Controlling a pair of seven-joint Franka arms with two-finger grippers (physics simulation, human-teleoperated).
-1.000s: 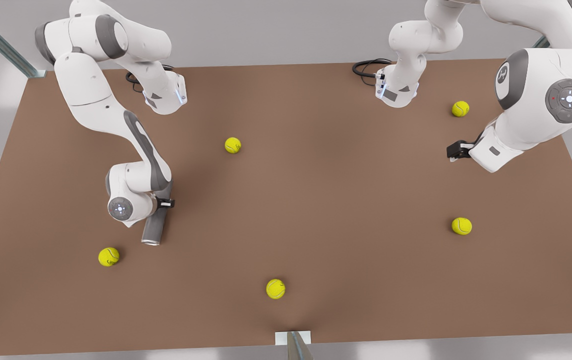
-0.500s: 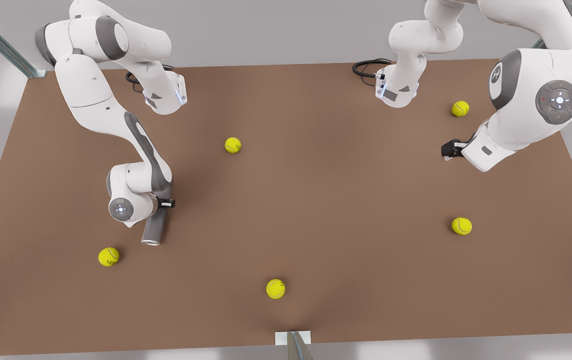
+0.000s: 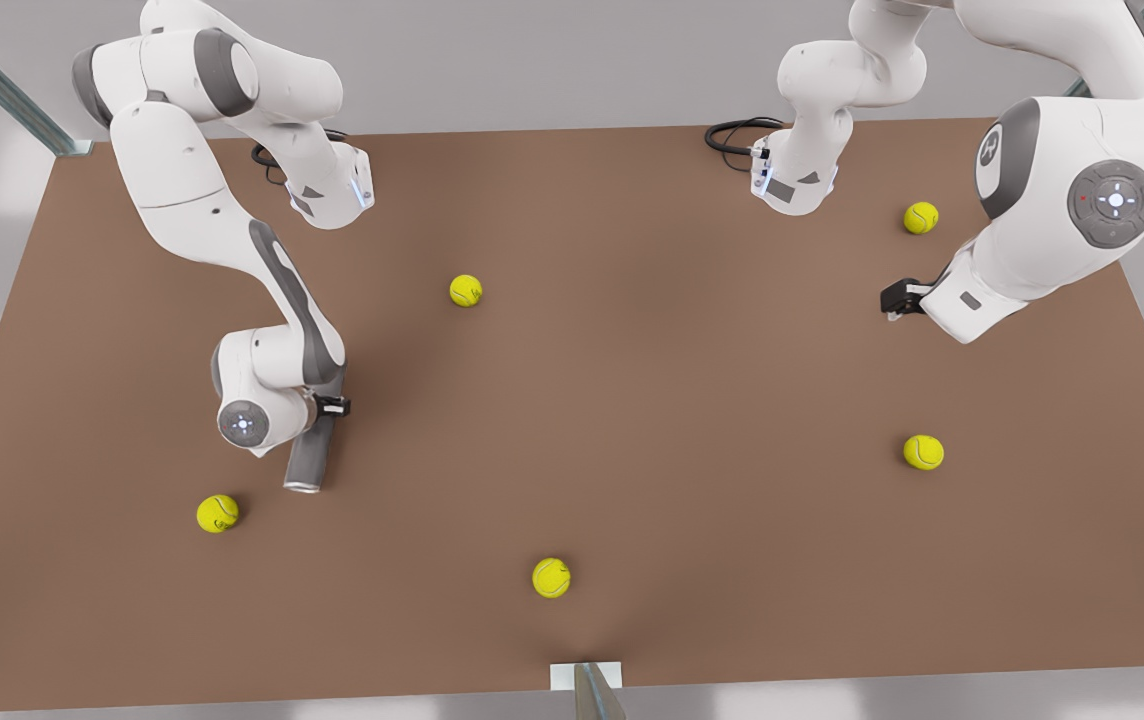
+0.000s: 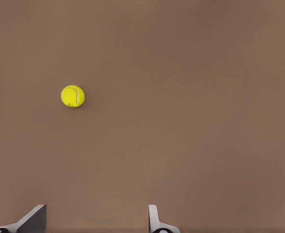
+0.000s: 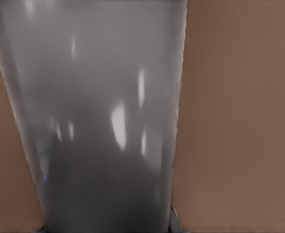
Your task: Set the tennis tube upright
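The tennis tube [image 3: 308,462] is held in the right gripper at the front view's left, balls [image 3: 551,577] scattered around.

We see the worktop [image 3: 632,420] bare across its middle, a wide lane between both arms. Near the tennis tube [image 3: 308,462], one tennis ball [image 3: 217,513] lies close on the front view's left; another ball [image 3: 551,577] sits well apart toward the near edge.

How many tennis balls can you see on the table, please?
5: upper middle, back by the front view's right, right side, near edge centre, and near left. Arms might hide more.
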